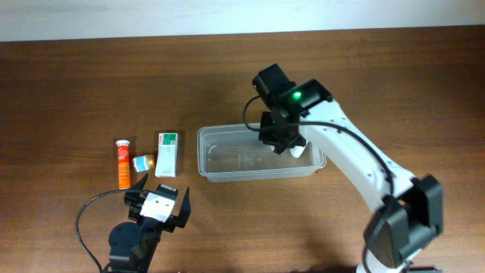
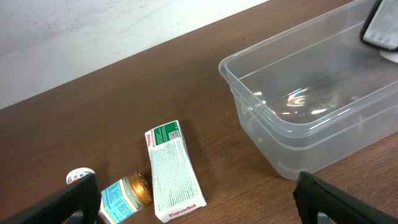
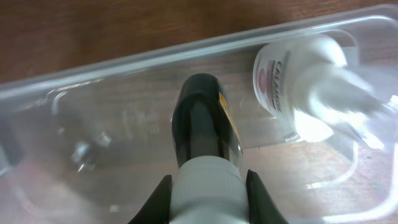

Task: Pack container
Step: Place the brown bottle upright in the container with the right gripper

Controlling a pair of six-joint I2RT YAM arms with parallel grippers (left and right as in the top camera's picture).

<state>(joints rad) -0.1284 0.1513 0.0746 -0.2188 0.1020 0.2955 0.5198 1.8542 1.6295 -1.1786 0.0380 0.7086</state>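
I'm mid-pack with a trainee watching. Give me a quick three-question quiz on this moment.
1. True or false: the carton lies outside the container.
2. The right hand grips: A) a dark bottle, B) the carton, C) nothing.
3. What colour is the second bottle, lying in the container?
Key: 1 true; 2 A; 3 white.
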